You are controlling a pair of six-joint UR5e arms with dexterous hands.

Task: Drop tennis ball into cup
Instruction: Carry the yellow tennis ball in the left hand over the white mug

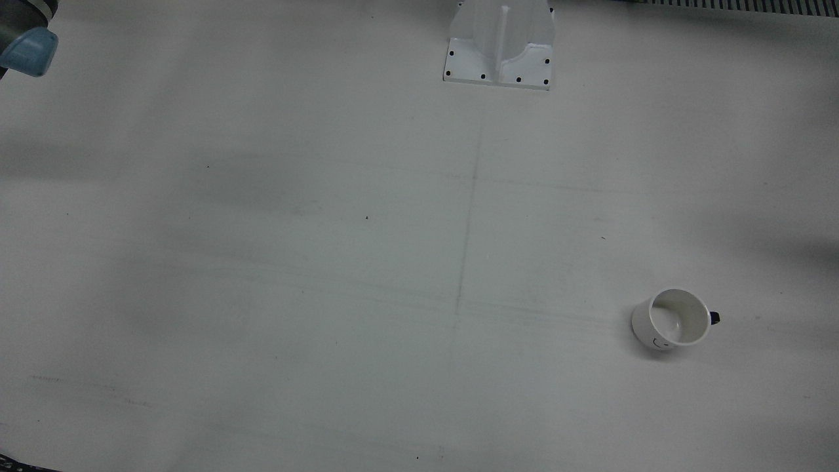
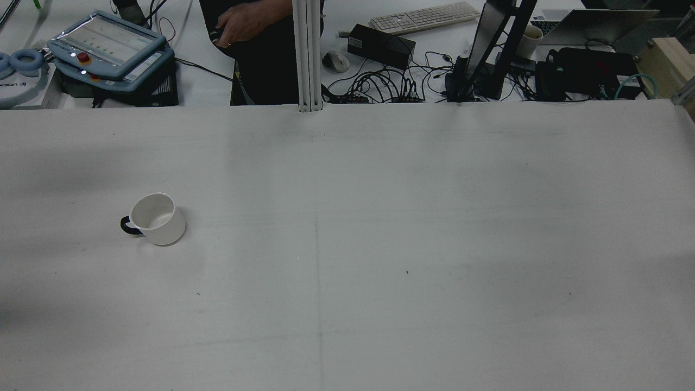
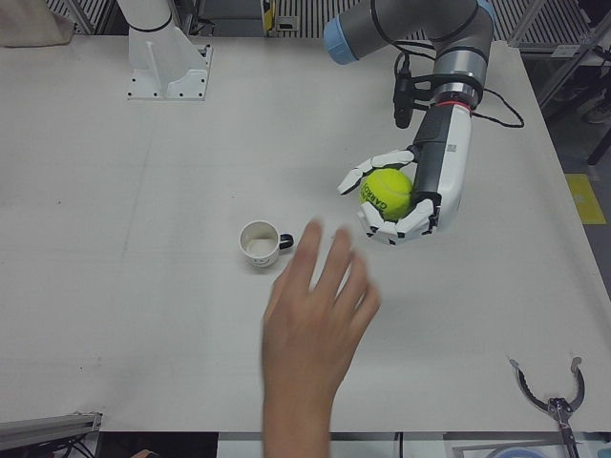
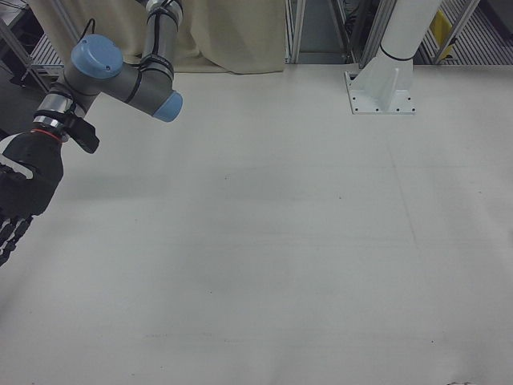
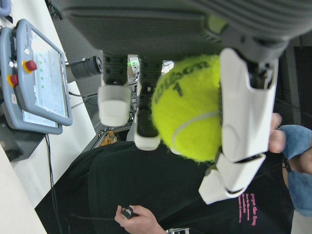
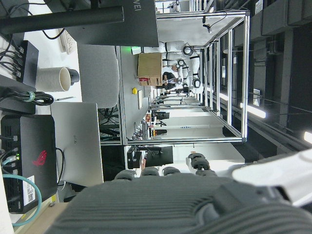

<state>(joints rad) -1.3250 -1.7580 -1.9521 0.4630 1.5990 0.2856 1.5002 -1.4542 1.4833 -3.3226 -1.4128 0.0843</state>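
A white cup (image 1: pixel 672 319) with a dark handle stands upright and empty on the white table; it also shows in the rear view (image 2: pixel 157 219) and the left-front view (image 3: pixel 259 242). My left hand (image 3: pixel 406 202) is shut on a yellow-green tennis ball (image 3: pixel 387 192), held above the table and off to the view's right of the cup, apart from it. The left hand view shows the ball (image 5: pixel 190 114) between white fingers (image 5: pixel 246 112). My right hand (image 4: pixel 20 192) hangs at the far edge of its half of the table, fingers spread, holding nothing.
A person's blurred hand (image 3: pixel 315 320) reaches in over the table's front edge, high above the table. A white pedestal stands at the table's robot side. A teach pendant (image 2: pixel 103 49) and cables lie beyond the table's operator-side edge.
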